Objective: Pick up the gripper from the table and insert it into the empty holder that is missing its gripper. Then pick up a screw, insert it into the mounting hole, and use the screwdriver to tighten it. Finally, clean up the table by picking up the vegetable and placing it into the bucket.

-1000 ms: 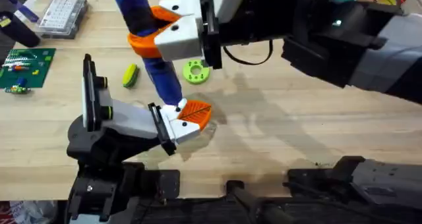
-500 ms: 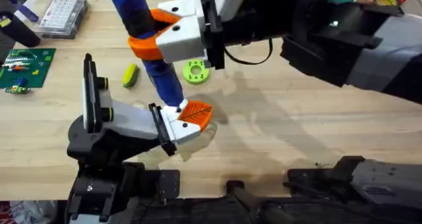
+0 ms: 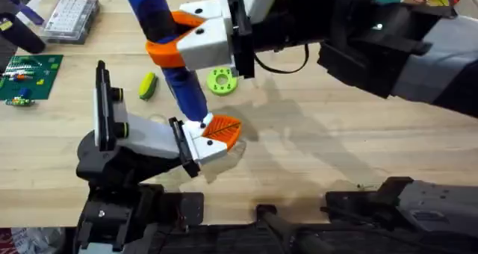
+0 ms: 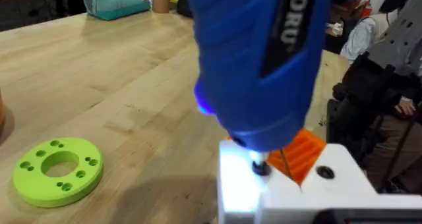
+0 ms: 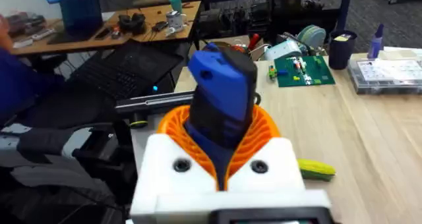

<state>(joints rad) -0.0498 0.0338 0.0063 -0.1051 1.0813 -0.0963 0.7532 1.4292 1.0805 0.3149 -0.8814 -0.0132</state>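
While the right hand [image 3: 187, 37] stays out of it in words only, its orange ribbed pads [image 5: 264, 135] clamp the screwdriver [image 3: 168, 48]: thick blue barrel, thin bit seated in the holder [image 3: 198, 146] mid-table, beside the orange gripper [image 3: 222, 127]. Likely heavy, rigid and smooth; grip mid-barrel. The left hand is shut.

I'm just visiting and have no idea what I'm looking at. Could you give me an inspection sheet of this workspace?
Surface: light wooden table.
Job's things: blue screwdriver, bit on the white holder with the orange gripper fitted; vegetable loose on the table.
Clutter: lime-green ring, green circuit board, clear parts box.
Hands: right hand shut on the screwdriver.
Cables: black cable on the right arm.
Surroundings: desks behind.
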